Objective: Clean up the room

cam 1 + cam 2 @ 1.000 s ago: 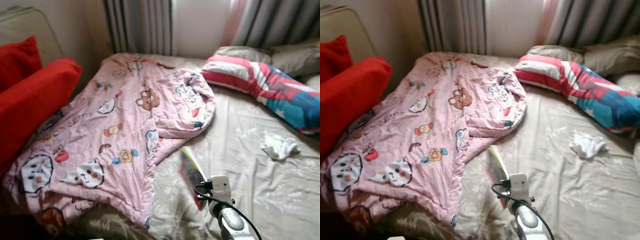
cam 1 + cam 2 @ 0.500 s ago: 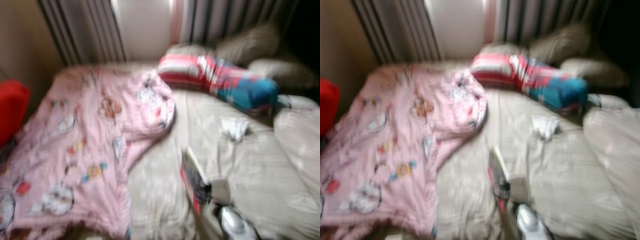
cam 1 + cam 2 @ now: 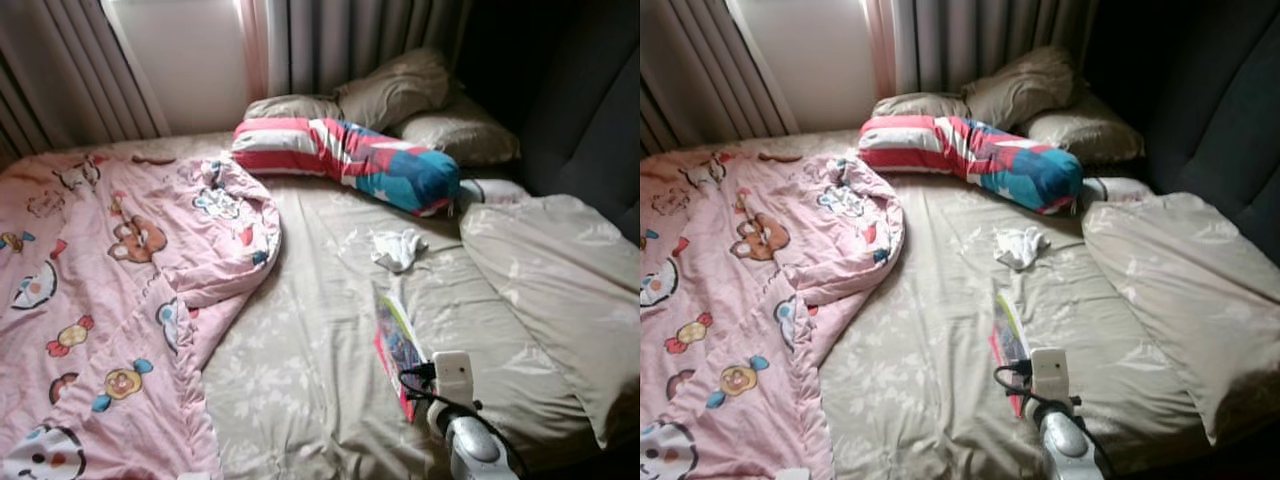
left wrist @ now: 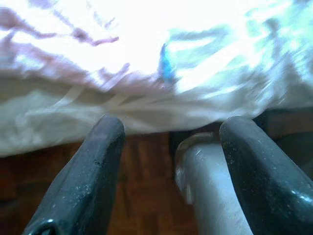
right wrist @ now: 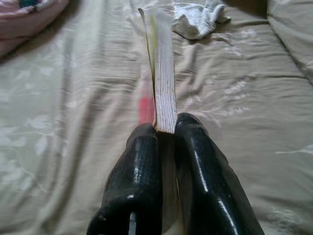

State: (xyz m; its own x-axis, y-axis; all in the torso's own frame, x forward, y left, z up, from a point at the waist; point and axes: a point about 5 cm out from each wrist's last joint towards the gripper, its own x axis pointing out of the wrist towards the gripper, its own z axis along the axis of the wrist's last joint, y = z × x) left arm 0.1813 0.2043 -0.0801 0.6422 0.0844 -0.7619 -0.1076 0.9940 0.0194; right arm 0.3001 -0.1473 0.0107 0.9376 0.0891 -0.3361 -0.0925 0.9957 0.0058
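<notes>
Spreading across most of the head views was the bed (image 3: 320, 380), its beige sheet creased and bare in the middle. A pink cartoon quilt (image 3: 90, 300) lay heaped over the robot's left half; being soft and bulky, it would likely sag and drag if lifted by one corner. A leaf-patterned beige duvet (image 3: 560, 290) lay folded at the right edge, and a striped red, white and blue bolster (image 3: 350, 160) lay in front of the beige pillows (image 3: 400, 95) at the head.

Smaller, and in hand, was the book (image 5: 164, 83). The right gripper (image 5: 166, 129) was clenched on it at its near end, one finger on each cover, holding it on edge just above the sheet near the foot of the bed. It looked thin and light with flexible covers, so a hold near one end may let the far end droop or the pages fan; a grip nearer the spine would probably be steadier.

Beyond the book lay a small crumpled white cloth (image 3: 398, 247), limp and easy to pinch anywhere.

The left gripper (image 4: 168, 161) hung low by the bed's edge, its fingers spread and grasping nothing. A pale cylinder between them was too blurred to identify, the bedding above it was washed out by glare, and the book's cover could not be read.
</notes>
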